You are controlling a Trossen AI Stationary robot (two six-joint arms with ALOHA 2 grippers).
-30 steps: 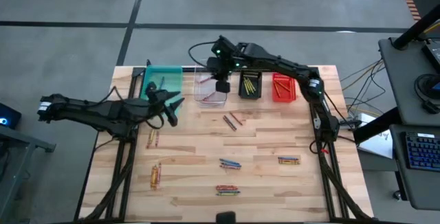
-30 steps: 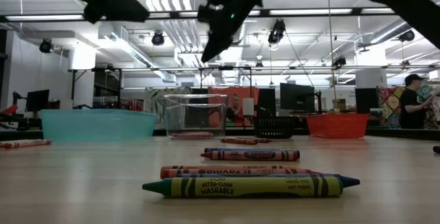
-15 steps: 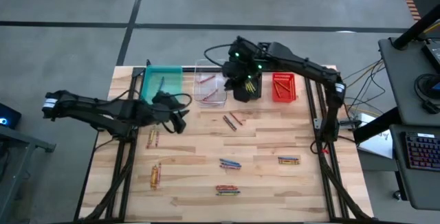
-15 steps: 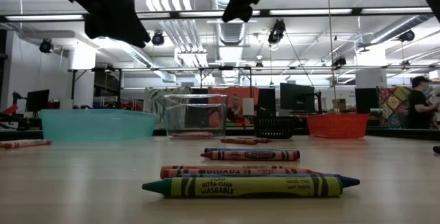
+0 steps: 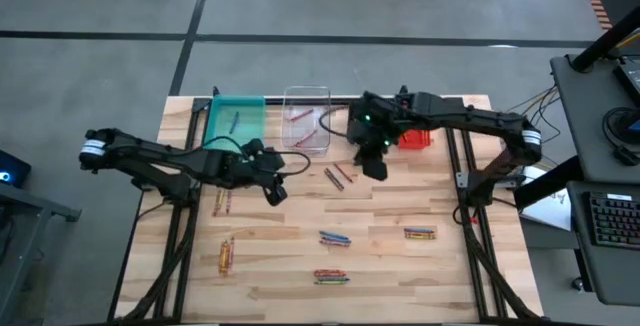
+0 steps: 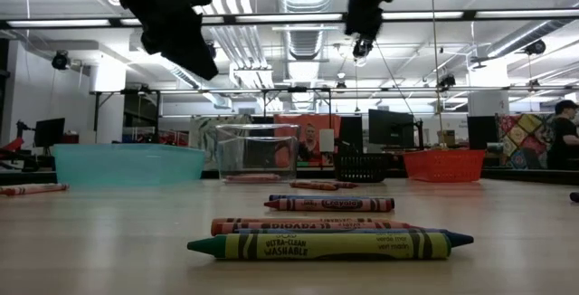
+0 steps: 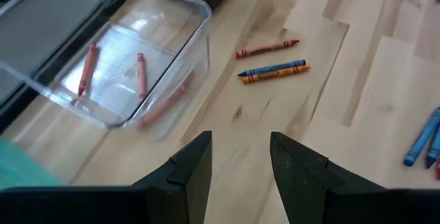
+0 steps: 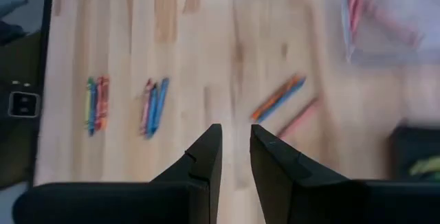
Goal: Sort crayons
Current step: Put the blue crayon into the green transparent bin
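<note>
While both arms hang over the middle of the wooden table, you have two empty claws, fingers apart: left gripper, right gripper.

Item: three crayons, two of them touching, between the grippers, just short of the clear bin.

Risk: both arms closing on this cluster may collide; a wide pinch may lift mixed colours.

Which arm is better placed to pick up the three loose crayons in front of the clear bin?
Right, marginally. The right gripper hangs open beside those crayons; the left gripper, also open and empty, sits farther off.
</note>
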